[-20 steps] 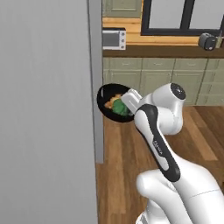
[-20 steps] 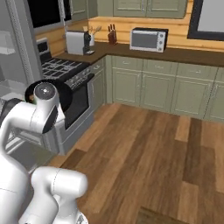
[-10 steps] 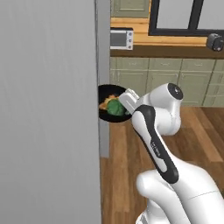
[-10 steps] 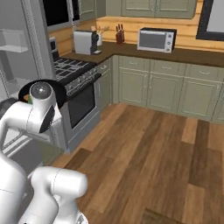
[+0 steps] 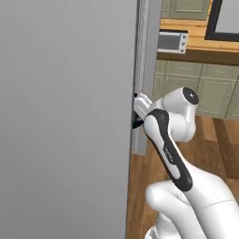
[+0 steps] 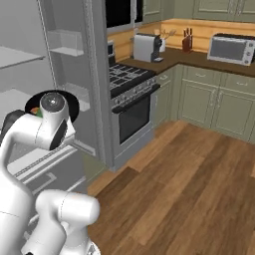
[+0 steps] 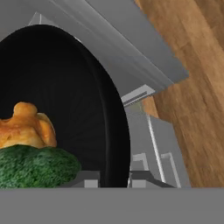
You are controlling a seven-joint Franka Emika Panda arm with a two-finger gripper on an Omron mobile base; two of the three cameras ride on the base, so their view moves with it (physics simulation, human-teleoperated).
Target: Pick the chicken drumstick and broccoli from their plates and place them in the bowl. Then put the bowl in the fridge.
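Observation:
The glossy black bowl [image 7: 87, 87] looms large in the hand view, with the golden-brown chicken drumstick [image 7: 26, 127] and the dark green broccoli [image 7: 37, 168] lying together inside it. My gripper [image 7: 114, 181] is shut on the bowl's rim, one finger on each side of the wall. In the right base view the bowl [image 6: 72, 103] hangs in front of the open fridge's pale shelves [image 6: 25, 57], partly behind my arm. In the left base view the fridge's grey door [image 5: 65, 116] hides most of the bowl [image 5: 136, 123]. The plates are out of view.
A black stove [image 6: 132, 82] stands right of the fridge. A coffee machine [image 6: 147, 47] and a microwave [image 6: 234, 49] sit on the wooden counter above green-grey cupboards. Open wood floor [image 6: 189, 189] lies to the right. Fridge drawers [image 6: 45, 169] sit below the bowl.
Both base views have shifted as the base moved, so the fridge door now covers more of the left view. The bowl, still held, has slipped behind the door's edge.

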